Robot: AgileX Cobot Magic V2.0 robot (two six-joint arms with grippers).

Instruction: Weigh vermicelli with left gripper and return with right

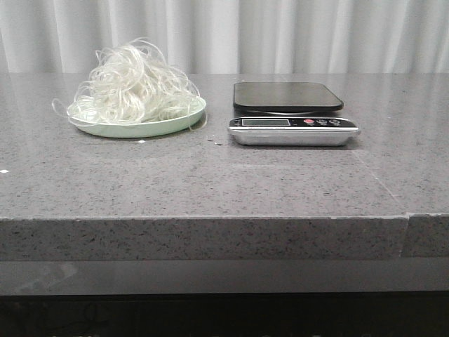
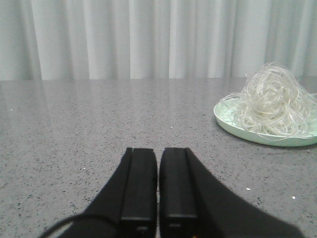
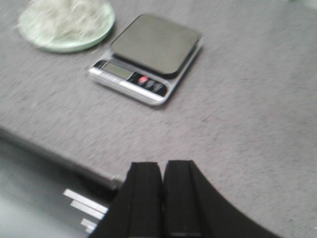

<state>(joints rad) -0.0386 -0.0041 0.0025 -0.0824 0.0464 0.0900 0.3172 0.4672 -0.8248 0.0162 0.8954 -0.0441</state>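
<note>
Vermicelli [image 1: 137, 88] sat heaped on plate [image 1: 168, 126] left of scale [image 1: 291, 112], whose platform was bare. Looked light, springy, tangled; pinch deep into the mound's top. Left gripper [image 2: 157, 186] and right gripper [image 3: 162, 196] jaws were together, holding nothing.

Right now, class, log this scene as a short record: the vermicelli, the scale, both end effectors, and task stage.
vermicelli: loose heap on the pale green plate
scale: right of plate, platform bare
left end effector: shut, holding nothing, low over the counter
right end effector: shut, holding nothing
task stage: weighing not yet begun
</note>
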